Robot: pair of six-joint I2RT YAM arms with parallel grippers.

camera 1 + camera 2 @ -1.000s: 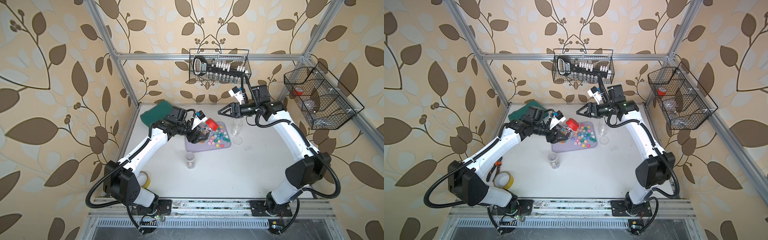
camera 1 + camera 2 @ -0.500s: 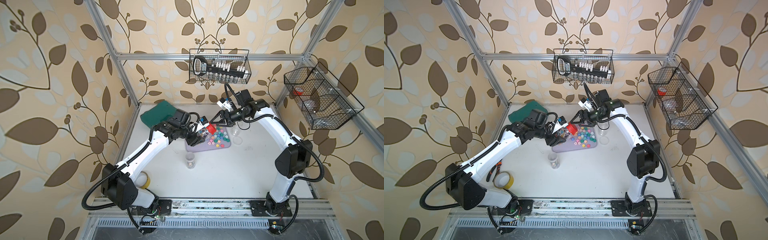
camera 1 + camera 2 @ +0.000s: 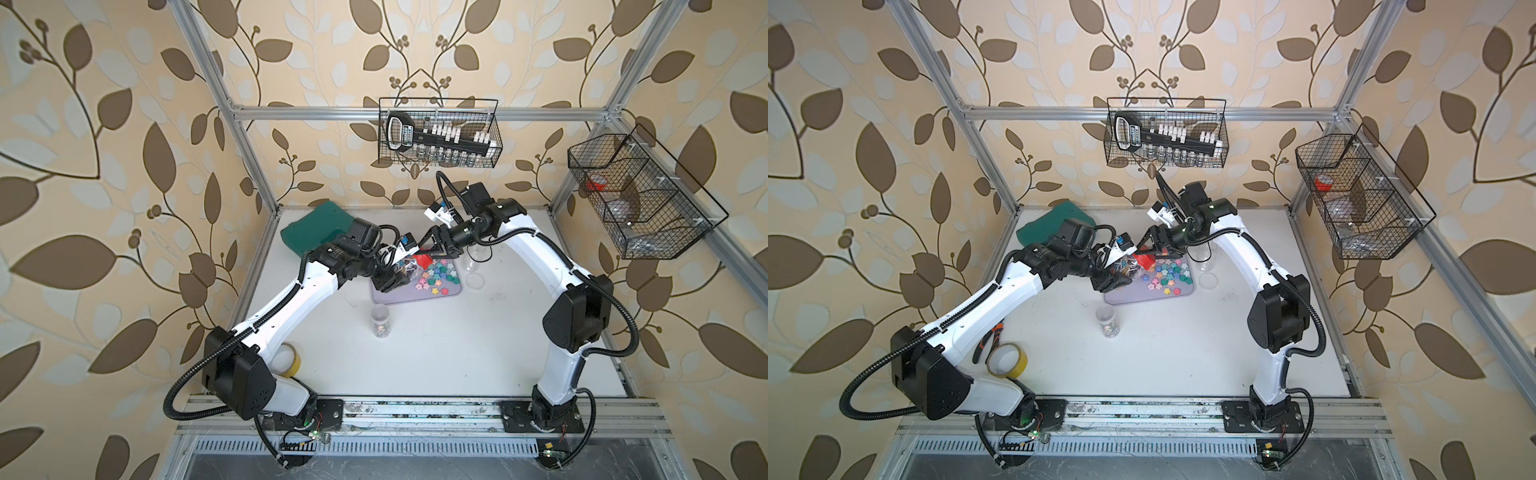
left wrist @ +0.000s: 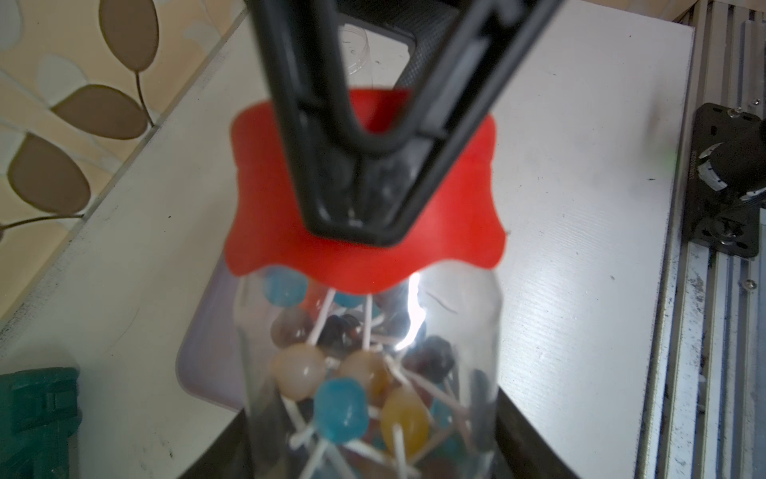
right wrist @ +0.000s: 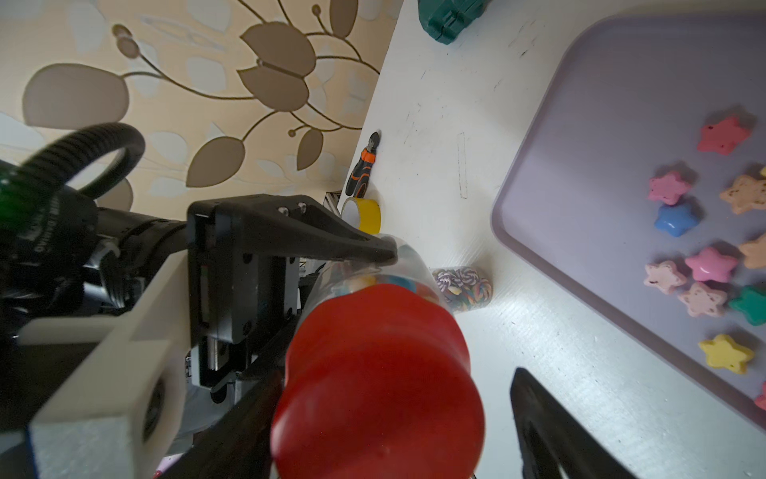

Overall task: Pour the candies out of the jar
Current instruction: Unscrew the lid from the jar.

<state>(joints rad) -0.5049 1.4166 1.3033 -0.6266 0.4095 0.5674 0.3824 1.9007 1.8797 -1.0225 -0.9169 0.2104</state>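
Two hands meet over the lilac tray (image 3: 399,297) in both top views: our left hand (image 3: 390,277) pinches the tilted jar (image 3: 404,269), our right hand (image 3: 428,250) spread about its red lid (image 3: 424,262). Left wrist: lollipops (image 4: 340,408) crowd inside against the lid. Right wrist: one finger (image 5: 543,427) stands clear of the lid's edge, open tabletop (image 5: 518,331) beyond.

That jar (image 4: 373,373) in the left claw (image 3: 397,274): clear glossy plastic. The lid (image 4: 364,257) at the right claw (image 3: 428,250) is smooth red plastic, matt-ish I think. The tray (image 5: 601,124) beside them is matt lilac, the table (image 4: 580,207) faintly grained.
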